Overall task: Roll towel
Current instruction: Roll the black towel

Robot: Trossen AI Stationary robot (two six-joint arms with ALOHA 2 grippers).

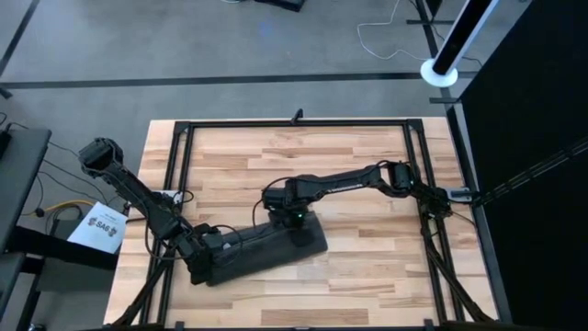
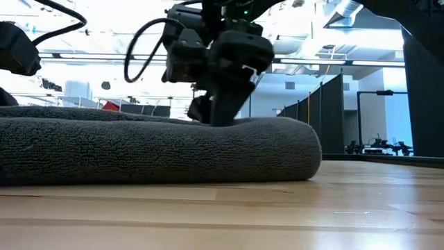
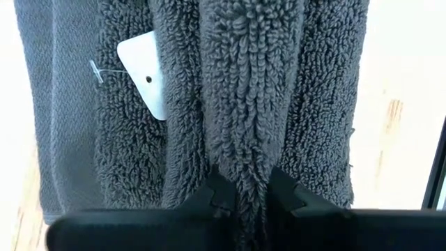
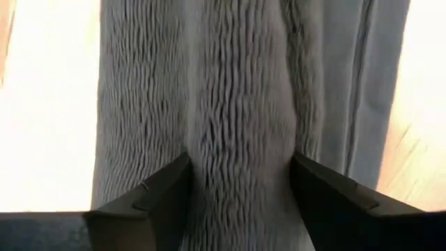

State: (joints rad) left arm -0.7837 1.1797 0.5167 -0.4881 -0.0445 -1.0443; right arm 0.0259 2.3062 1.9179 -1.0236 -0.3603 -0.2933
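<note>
I see the towel (image 1: 266, 250) lying bunched on the bench (image 1: 367, 276) at six o'clock. My left pincer (image 3: 242, 199) pinches a fold; my right pincer (image 4: 240, 185) is open astride its ridge.

Only one text can be read; it stands on a white sheet of paper (image 1: 96, 227) lying off the table, just beside its left edge in the high view; the dark letters look like "SAG", with a small mark on each side, but they are too small to be sure; the white tag (image 3: 145, 72) on the towel (image 3: 230, 104), seen in the left wrist view, is blank; it has only a small dark hole.
</note>
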